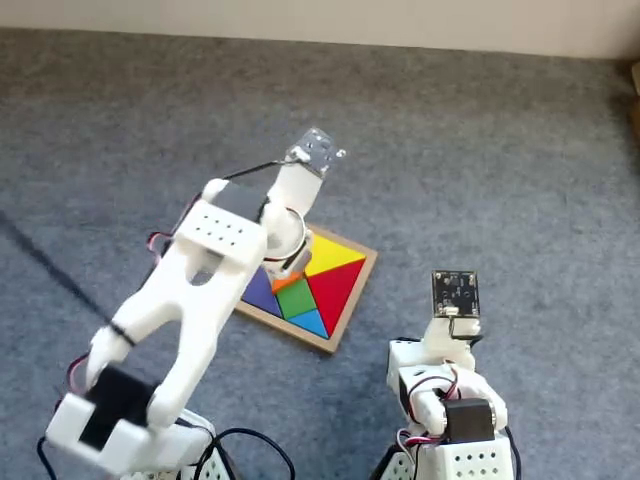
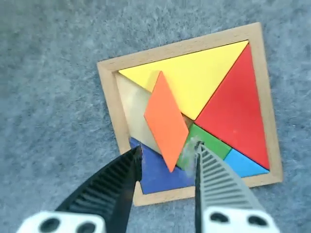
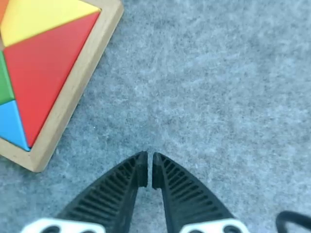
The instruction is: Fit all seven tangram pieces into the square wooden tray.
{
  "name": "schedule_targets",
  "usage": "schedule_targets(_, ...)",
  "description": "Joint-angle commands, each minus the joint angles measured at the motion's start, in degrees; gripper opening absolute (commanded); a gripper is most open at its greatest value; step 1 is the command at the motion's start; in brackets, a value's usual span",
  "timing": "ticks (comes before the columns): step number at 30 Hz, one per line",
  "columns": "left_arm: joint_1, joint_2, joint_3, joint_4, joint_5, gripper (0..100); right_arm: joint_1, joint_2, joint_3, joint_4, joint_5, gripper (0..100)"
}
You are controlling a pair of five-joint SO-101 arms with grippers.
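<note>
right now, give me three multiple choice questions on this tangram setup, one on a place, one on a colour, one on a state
1. Where is the orange piece?
A. on the carpet beside the tray
B. slanted over the tray, across its bare slot and the yellow piece
C. in the right arm's fingers

2. What colour is the big triangle next to the yellow piece?
A. red
B. purple
C. white

3. How are the right fingers?
A. wide open
B. shut on a piece
C. shut, holding nothing

Answers:
1 B: the left wrist view shows it crooked over the bare wood, overlapping yellow.
2 A: the red triangle shares a long edge with yellow.
3 C: the tips almost meet over bare carpet.
</note>
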Motion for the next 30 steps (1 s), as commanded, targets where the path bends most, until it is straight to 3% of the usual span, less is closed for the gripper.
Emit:
schedule_targets(1,0.22,3.38,-0.66,-3.08,-0.26,18,0.66,-1.01,7.69,0.31,-0.35,3.4)
schedule_targets(14,2.33,4.62,0.13,-5.71,3.43,19,0.66,-1.01,7.69,0.31,-0.35,3.4)
schedule_targets(21,4.09,14.64,-4.00,-6.51,3.52,19,0.66,-1.01,7.69,0.31,-0.35,3.4)
schedule_targets(30,-1.80,22.55,-10.24,-5.01,6.68,18,0.66,-1.01,7.69,0.31,-0.35,3.4)
